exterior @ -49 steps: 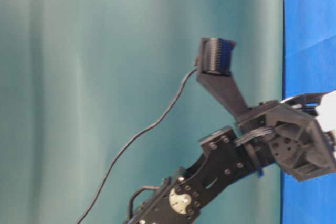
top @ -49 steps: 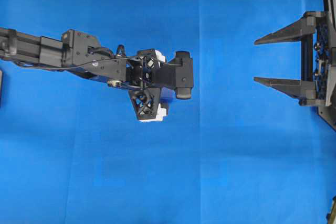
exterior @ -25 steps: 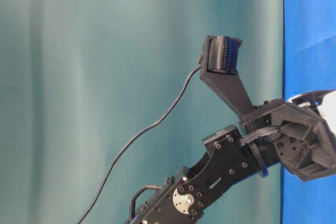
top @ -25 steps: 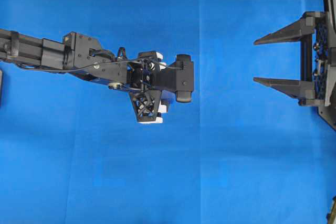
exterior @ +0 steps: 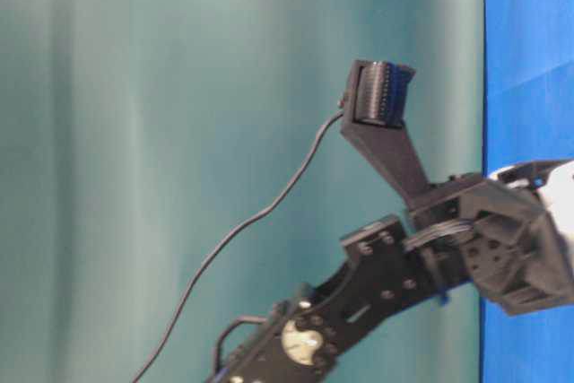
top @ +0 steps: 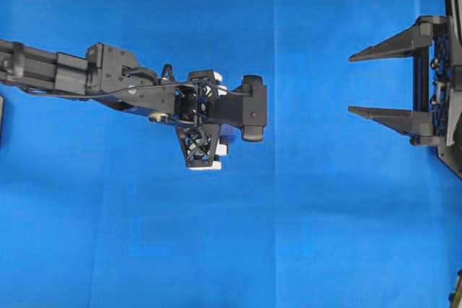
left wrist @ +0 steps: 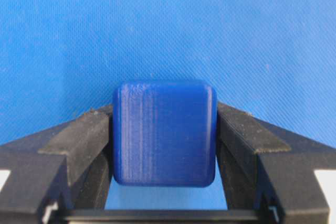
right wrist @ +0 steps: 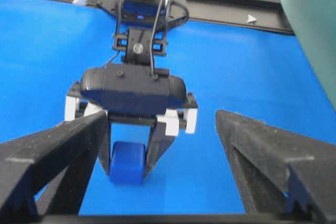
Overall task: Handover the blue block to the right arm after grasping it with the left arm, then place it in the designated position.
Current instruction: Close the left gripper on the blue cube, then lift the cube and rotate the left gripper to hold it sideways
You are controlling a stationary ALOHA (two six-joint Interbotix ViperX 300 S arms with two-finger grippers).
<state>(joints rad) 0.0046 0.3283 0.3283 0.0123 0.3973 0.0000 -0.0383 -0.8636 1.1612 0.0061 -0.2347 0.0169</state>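
Note:
The blue block [left wrist: 164,133] is a dark-blue cube with rounded edges, pressed on both sides by black fingers [left wrist: 84,135]. My left gripper [top: 220,129] points down at the cloth left of centre and is shut on the block, hiding it from overhead. In the right wrist view the blue block [right wrist: 127,162] sits low at the cloth between those fingers, under the white bracket. My right gripper [top: 351,83] stands open at the right edge, aimed at the left gripper with nothing between its fingers [right wrist: 52,145].
Blue cloth [top: 144,236] covers the table. A teal backdrop [exterior: 179,132] rises on one side. The left wrist camera [exterior: 377,96] and its loose cable stick up from the arm. Black frame rails [right wrist: 231,1] run along the far edge.
The left fingers have closed in on the blue block and the left wrist shifted slightly. The right arm has not moved.

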